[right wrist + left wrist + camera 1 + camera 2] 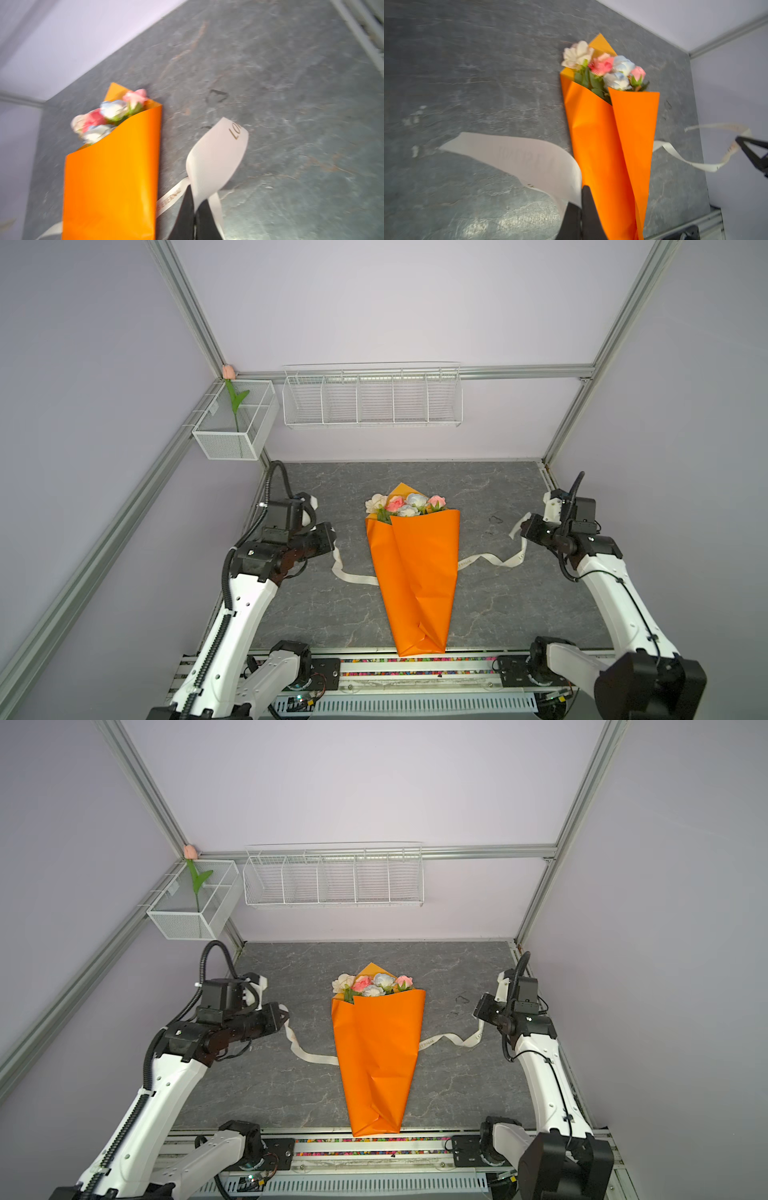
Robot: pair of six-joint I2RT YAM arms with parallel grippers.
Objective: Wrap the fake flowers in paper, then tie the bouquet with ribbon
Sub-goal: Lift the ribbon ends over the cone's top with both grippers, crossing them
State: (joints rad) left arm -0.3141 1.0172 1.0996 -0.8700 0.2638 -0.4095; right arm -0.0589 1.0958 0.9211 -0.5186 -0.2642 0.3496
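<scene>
Middle of the ribbon (357, 579) hides under the bouquet (415, 572); my left pincer (334, 548) and right pincer (522, 526) each clamp an end, bare table (498, 605) flanking the bouquet.

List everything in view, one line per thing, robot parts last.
bouquet of fake flowers: one, white, pink and pale blue blooms, lying mid-table
orange wrapping paper: one, orange, cone around the bouquet's stems
ribbon: one, off-white with lettering, runs under the paper, one end out to each side
tulip: one, pink with a green leaf, standing in the mesh basket
mesh basket: one, white, on the left wall
wire rack: one, white, on the back wall
table: one, grey stone pattern
left gripper: one, black, shut on the ribbon's left end
right gripper: one, black, shut on the ribbon's right end
</scene>
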